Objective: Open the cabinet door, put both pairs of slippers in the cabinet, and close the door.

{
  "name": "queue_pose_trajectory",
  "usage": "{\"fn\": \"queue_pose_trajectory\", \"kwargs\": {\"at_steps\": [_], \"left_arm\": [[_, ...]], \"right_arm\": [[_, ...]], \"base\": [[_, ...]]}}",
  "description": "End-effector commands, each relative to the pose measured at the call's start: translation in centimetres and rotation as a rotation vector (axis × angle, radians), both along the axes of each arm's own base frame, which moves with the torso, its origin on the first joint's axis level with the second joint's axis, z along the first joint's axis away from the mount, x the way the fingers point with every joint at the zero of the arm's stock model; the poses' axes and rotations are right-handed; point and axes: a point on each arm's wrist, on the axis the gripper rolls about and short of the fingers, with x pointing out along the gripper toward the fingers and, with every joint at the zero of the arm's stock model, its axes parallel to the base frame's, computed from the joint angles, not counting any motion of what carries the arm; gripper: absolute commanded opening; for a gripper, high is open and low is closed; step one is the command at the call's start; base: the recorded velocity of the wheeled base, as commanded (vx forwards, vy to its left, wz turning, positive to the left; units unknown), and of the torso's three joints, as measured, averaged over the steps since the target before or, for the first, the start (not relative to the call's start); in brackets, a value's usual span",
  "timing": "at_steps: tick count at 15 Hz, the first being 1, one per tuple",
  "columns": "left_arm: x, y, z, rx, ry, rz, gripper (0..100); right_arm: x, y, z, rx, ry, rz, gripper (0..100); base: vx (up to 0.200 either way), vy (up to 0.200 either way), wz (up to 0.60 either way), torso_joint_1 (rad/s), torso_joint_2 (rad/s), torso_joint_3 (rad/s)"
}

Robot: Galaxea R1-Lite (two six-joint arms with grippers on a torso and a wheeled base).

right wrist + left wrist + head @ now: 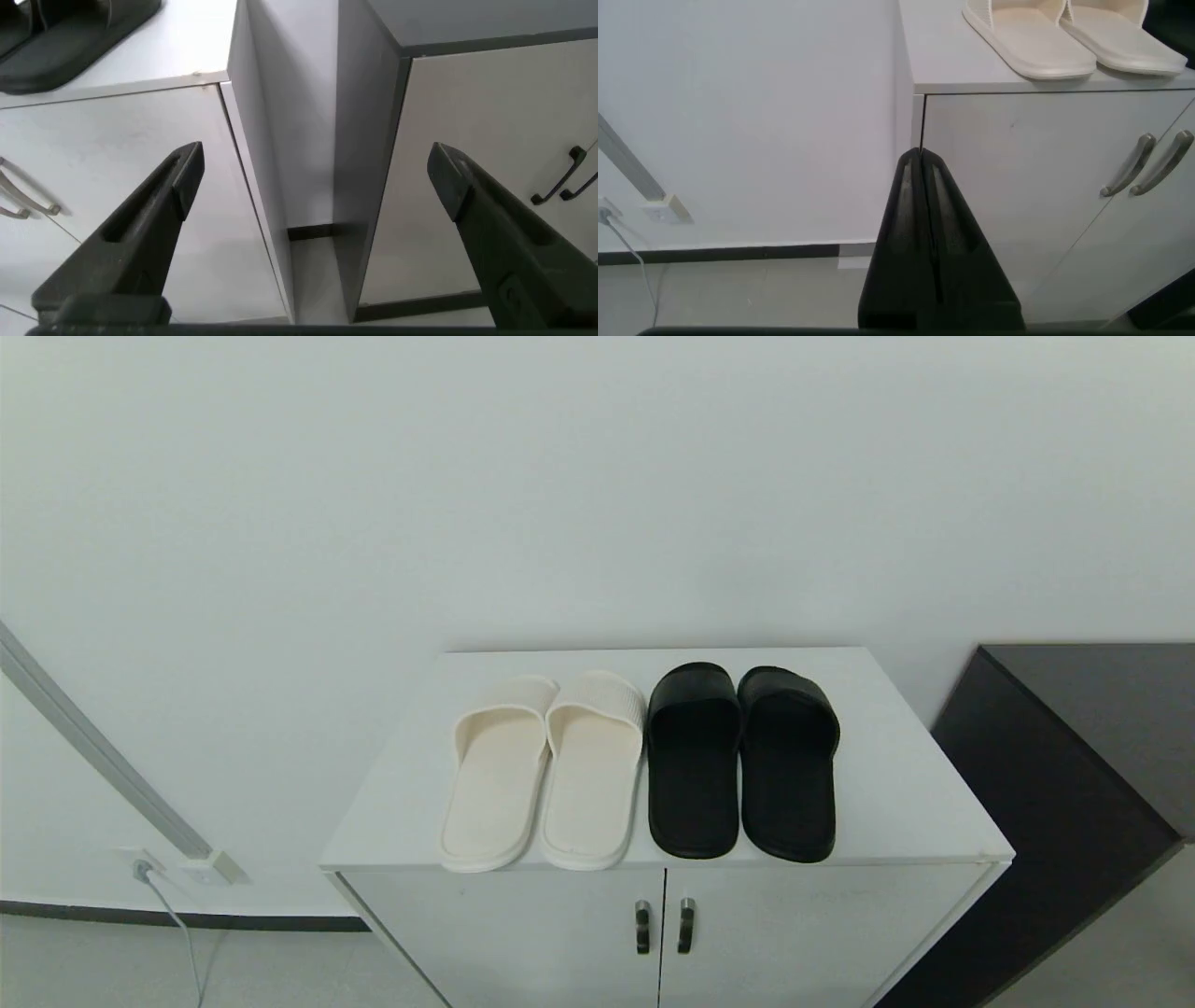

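Note:
A white cabinet [840,803] stands against the wall with both doors closed; two metal handles [663,926] meet at the middle seam. On its top lie a cream pair of slippers [541,770] on the left and a black pair of slippers [742,761] on the right, toes toward the wall. My left gripper [922,163] is shut, held low before the cabinet's left front corner [920,103], with the cream slippers [1074,37] and the handles [1148,163] off to one side. My right gripper [313,182] is open, facing the gap beside the cabinet's right side [280,140].
A dark grey cabinet [1074,784] stands just right of the white one, leaving a narrow gap [308,233]. On the left wall a cable duct [93,747] runs down to a socket [140,868] with a plugged cord.

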Motion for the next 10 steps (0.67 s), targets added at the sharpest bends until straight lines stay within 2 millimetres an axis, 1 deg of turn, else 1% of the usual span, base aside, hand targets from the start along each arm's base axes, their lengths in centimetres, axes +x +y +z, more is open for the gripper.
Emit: {"fn": "queue_pose_trajectory", "kwargs": {"at_steps": [1, 9, 10], "left_arm": [[0.0, 0.0, 0.0, -0.001, 0.0, 0.001, 0], [0.0, 0.0, 0.0, -0.004, 0.0, 0.001, 0], [0.0, 0.0, 0.0, -0.004, 0.0, 0.001, 0]], "right_arm": [[0.0, 0.0, 0.03, -0.007, 0.002, 0.001, 100], [0.0, 0.0, 0.06, -0.019, 0.0, -0.002, 100], [-0.13, -0.03, 0.61, 0.015, -0.025, -0.014, 100]], "base": [[0.0, 0.0, 0.0, 0.0, 0.0, 0.0], [0.0, 0.0, 0.0, 0.0, 0.0, 0.0], [0.0, 0.0, 0.0, 0.0, 0.0, 0.0]]}}
